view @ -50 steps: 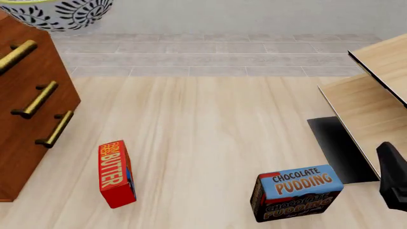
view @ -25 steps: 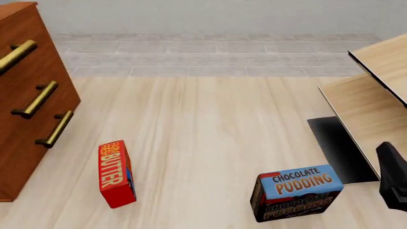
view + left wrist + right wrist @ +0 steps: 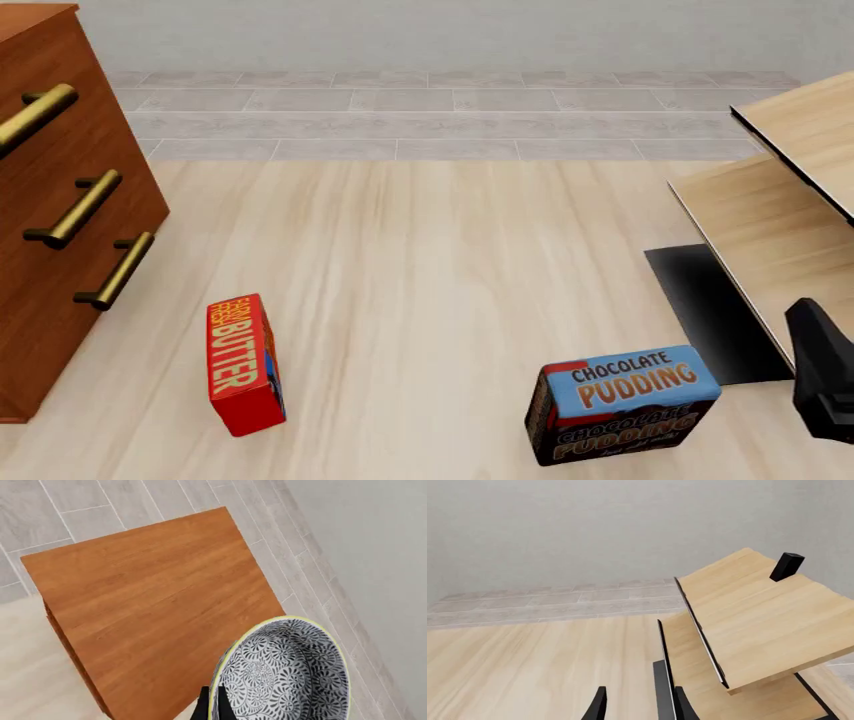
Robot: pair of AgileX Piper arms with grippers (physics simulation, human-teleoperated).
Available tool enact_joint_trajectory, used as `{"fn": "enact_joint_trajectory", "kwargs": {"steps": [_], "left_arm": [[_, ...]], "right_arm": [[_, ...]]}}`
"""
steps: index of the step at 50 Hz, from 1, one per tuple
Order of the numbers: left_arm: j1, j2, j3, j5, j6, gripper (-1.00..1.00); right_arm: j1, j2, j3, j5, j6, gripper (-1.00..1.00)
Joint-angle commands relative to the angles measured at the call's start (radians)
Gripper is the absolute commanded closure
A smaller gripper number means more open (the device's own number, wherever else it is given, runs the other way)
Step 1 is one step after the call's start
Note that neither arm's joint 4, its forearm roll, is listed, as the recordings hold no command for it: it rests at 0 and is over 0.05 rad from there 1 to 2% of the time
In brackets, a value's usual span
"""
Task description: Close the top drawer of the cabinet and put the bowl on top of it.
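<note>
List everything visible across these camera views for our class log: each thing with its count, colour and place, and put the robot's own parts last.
cabinet: one, reddish-brown, three brass handles, table's left side.
bowl: one, white with black floral pattern, yellow-green rim, held above the cabinet's top, left wrist view only.
butter box: one, red, upright, near left on the table.
chocolate pudding box: one, blue and brown, near right.
pale wood furniture: one, light wood, right side.
table: one, pale wood.
left pincer: dark, shut on the bowl's rim.
right pincer: dark, open, near the pale furniture.

Simulated home-like room: wooden cabinet (image 3: pixel 54 200), light-wood table (image 3: pixel 427 300), grocery boxes, grey tiled floor (image 3: pixel 454 110).
</note>
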Motion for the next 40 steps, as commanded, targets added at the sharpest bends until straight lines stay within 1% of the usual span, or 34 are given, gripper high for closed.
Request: {"fn": "enact_joint_trajectory", "kwargs": {"steps": [1,2,16,34,40], "left_arm": [[0.084,0.034,-0.042,0.0,-0.001,1.0],[0.097,0.037,-0.038,0.0,-0.005,1.0],[0.132,0.074,-0.018,0.0,-0.043,1.0],[0.184,0.108,-0.004,0.0,-0.037,1.0],[0.18,0.108,0.01,0.0,-0.038,1.0]], "right_arm": [[0.002,0.004,0.0,-0.001,-0.002,-1.0],[0.002,0.003,0.001,0.0,-0.003,-1.0],[0.0,0.006,0.001,-0.002,-0.002,-1.0],[-0.001,0.008,0.0,-0.004,-0.002,-1.0],[-0.002,0.01,0.001,-0.007,0.0,-1.0]]}}
